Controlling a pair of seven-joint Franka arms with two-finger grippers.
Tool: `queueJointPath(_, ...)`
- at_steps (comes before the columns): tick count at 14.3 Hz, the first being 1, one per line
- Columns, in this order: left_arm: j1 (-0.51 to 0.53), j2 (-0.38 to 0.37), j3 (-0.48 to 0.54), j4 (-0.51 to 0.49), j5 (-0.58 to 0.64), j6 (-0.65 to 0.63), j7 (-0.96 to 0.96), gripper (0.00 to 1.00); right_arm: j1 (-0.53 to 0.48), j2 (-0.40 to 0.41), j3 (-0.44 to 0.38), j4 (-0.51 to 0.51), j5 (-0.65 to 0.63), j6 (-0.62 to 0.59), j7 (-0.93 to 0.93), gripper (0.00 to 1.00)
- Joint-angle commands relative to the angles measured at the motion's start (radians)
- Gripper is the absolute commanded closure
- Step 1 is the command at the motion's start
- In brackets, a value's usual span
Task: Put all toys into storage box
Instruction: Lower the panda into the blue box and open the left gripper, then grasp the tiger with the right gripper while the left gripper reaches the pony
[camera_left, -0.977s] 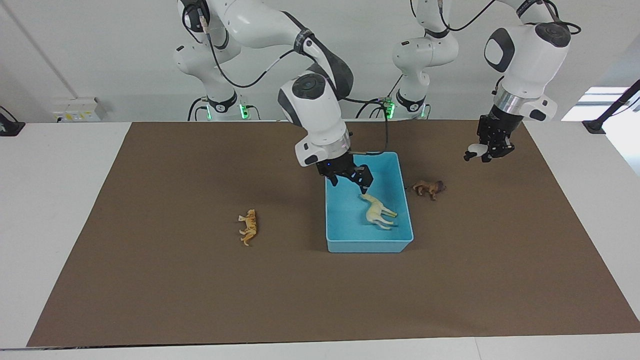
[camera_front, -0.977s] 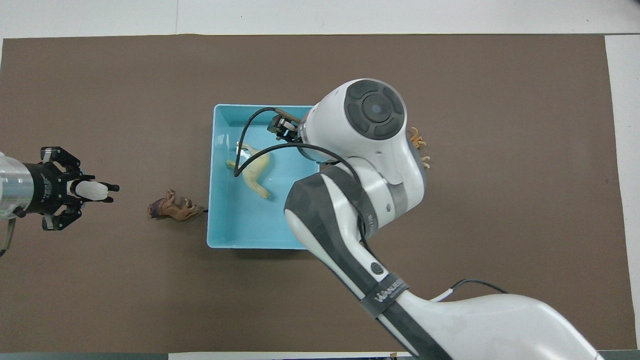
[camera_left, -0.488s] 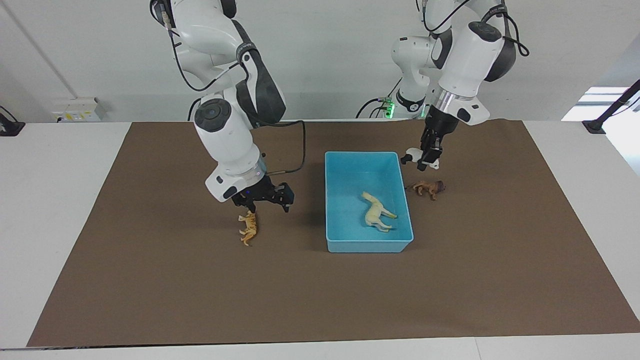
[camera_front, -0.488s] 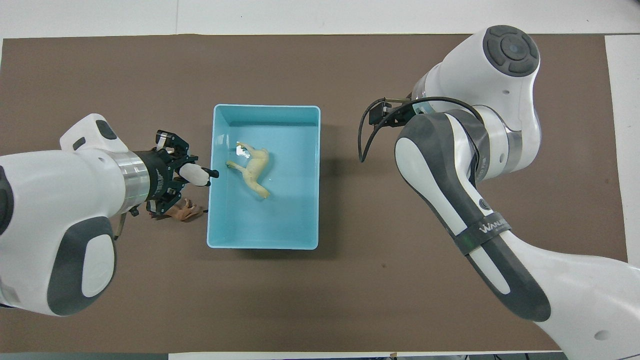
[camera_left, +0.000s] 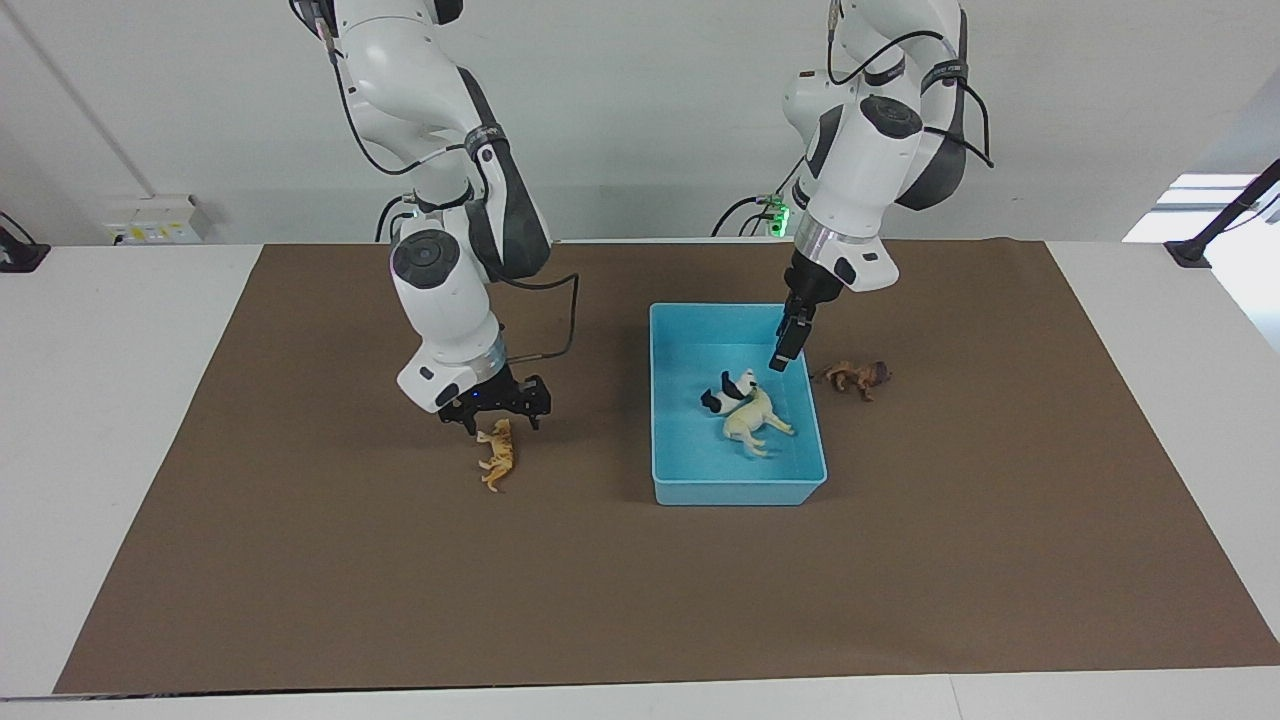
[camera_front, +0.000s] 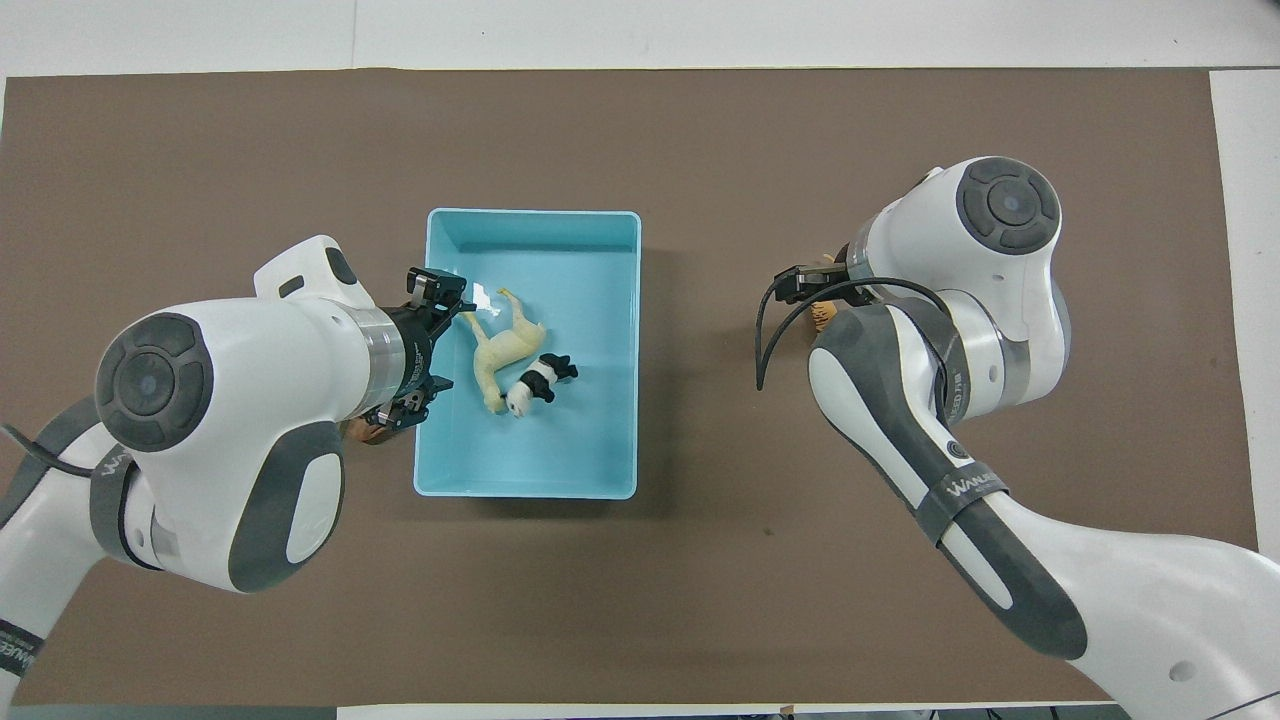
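The light blue storage box (camera_left: 738, 490) (camera_front: 530, 490) sits mid-table. The cream llama (camera_left: 752, 422) (camera_front: 497, 348) and the black-and-white panda (camera_left: 727, 388) (camera_front: 538, 382) lie in it, touching. My left gripper (camera_left: 785, 348) (camera_front: 438, 348) is open and empty over the box's wall at the left arm's end. The brown lion (camera_left: 858, 376) lies on the mat beside that wall; in the overhead view only a bit of it (camera_front: 362, 432) shows under the gripper. My right gripper (camera_left: 498, 408) is open, low over the orange tiger (camera_left: 497, 455), which the arm mostly hides from overhead (camera_front: 824, 313).
A brown mat (camera_left: 640, 600) covers the white table (camera_left: 110, 400). Both arms hang over the mat's middle band, one at each end of the box.
My left gripper moved over the box and opened; the panda dropped in against the llama, which shifted a little. My right gripper came down closer to the tiger.
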Motion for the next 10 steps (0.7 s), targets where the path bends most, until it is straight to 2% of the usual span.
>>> queueJointPath(1, 0.049, -0.041, 0.023, 0.029, -0.001, -0.137, 0.159, 0.00, -0.016, 0.017, 0.015, -0.025, -0.015, 0.081, -0.022, 0.00)
queueJointPath(3, 0.162, -0.058, 0.025, 0.033, -0.003, -0.255, 0.465, 0.00, -0.016, 0.046, 0.015, -0.025, -0.015, 0.121, -0.022, 0.00)
queueJointPath(4, 0.211, -0.064, 0.025, 0.027, -0.003, -0.275, 0.582, 0.00, -0.014, 0.059, 0.015, -0.025, -0.015, 0.148, -0.026, 0.00)
queueJointPath(8, 0.347, -0.079, 0.025, -0.033, -0.001, -0.271, 0.914, 0.00, -0.002, 0.096, 0.015, -0.025, -0.015, 0.199, -0.028, 0.00)
queueJointPath(10, 0.385, -0.062, 0.025, -0.065, -0.001, -0.230, 0.971, 0.00, -0.003, 0.096, 0.016, -0.042, -0.015, 0.201, -0.029, 0.00)
